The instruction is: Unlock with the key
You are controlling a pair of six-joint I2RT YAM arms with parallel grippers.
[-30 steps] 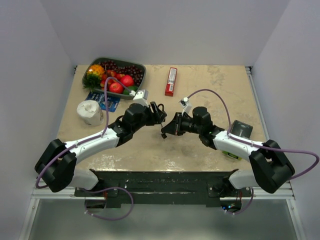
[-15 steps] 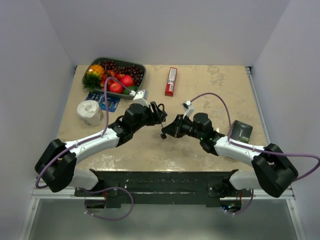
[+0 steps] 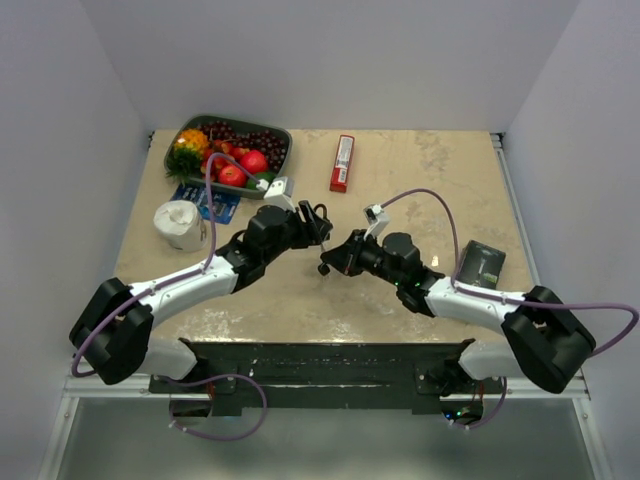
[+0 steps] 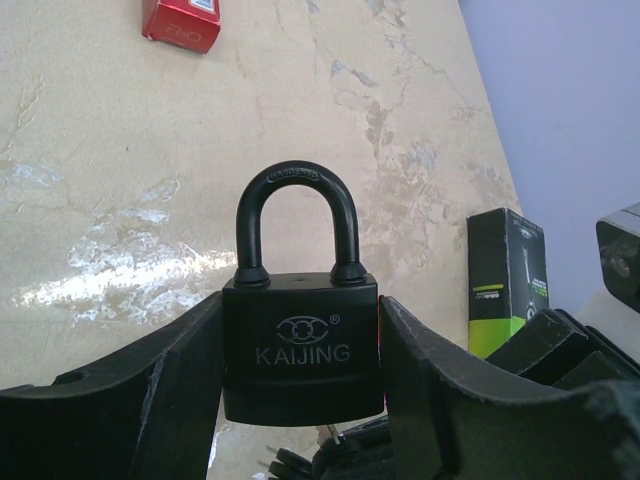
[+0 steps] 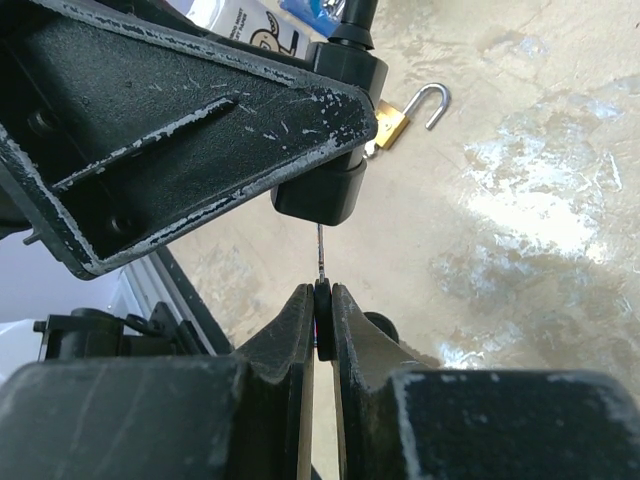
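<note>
Your right gripper [image 3: 333,262] is pinched narrow on the key [image 5: 322,320], with the fingers [image 5: 296,330] tight on either side of its head. The key shows edge-on: a slim black plastic head and a thin silver blade pointing straight up. The blade tip meets the underside of the black padlock [image 4: 300,350]; you can't tell how far in it goes. The key is held off the surface over the middle of the table [image 3: 400,190], slightly toward the near edge.

Your left gripper [image 3: 318,222] clamps the padlock body by its sides. The shackle is up and seated in the body, and "KAIJING" shows on the face.

A small brass padlock [image 5: 392,122] lies on the table beyond, with its shackle swung open. There is a red box [image 3: 343,163] toward the far edge, a fruit tray [image 3: 283,135] at the far left corner, and a black-green box [image 3: 480,265] near the right edge.
</note>
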